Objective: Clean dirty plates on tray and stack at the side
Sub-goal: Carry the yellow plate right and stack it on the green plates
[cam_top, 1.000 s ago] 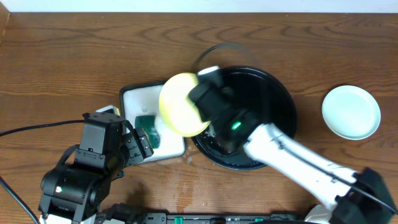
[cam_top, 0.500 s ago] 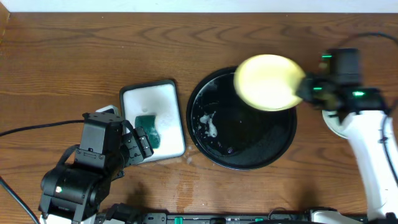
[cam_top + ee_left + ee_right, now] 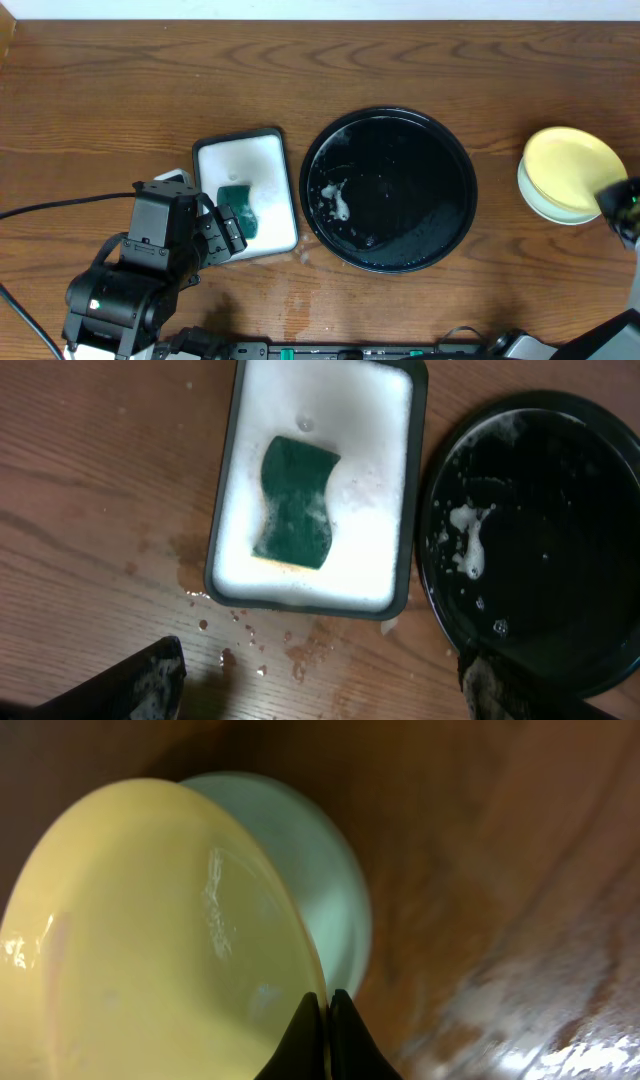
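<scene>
The round black tray sits mid-table, wet with soap foam and holding no plates; its rim also shows in the left wrist view. My right gripper is shut on the rim of the pale yellow plate, holding it over a mint green plate at the far right. From overhead the yellow plate covers most of the green plate. My left gripper is open and empty above the wet table, near the white soap tray.
A white rectangular dark-rimmed tray of soapy water holds a green sponge, left of the black tray; both show in the left wrist view, tray and sponge. Water drops lie on the wood.
My right arm has swung the yellow plate from the soap tray, across the black tray, to over the green plate at the far right. The left arm has not moved.
</scene>
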